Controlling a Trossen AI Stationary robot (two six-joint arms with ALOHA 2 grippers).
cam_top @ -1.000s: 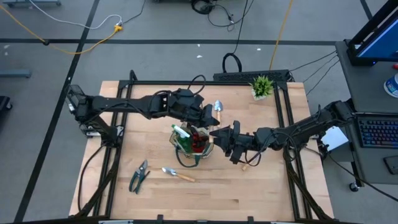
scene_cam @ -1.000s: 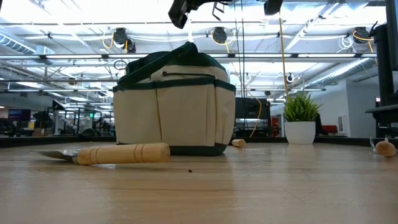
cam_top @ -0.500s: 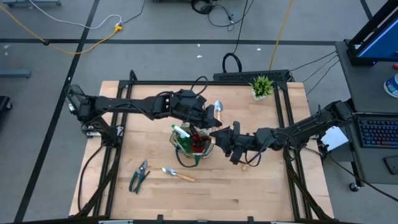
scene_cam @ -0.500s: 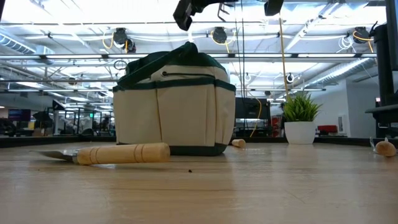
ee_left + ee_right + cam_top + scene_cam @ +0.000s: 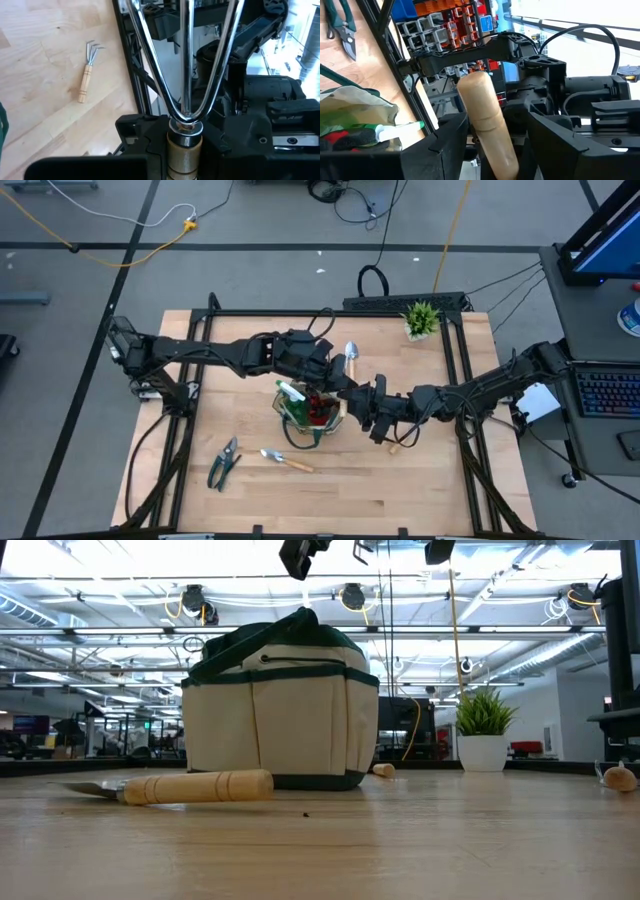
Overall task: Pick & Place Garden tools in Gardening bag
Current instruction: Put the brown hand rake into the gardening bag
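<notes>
Just above the gardening bag (image 5: pixel 300 412), left gripper (image 5: pixel 337 377) jaws clench the three-pronged hand fork at its ferrule; stiff, light, its smooth wooden handle sits between the right gripper (image 5: pixel 357 395) jaws, grip there impossible to tell.

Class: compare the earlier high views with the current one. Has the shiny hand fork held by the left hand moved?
Yes. The hand fork has shifted slightly down in the high view, carried by the left hand.

2 black jointed arms w/ cables
</notes>
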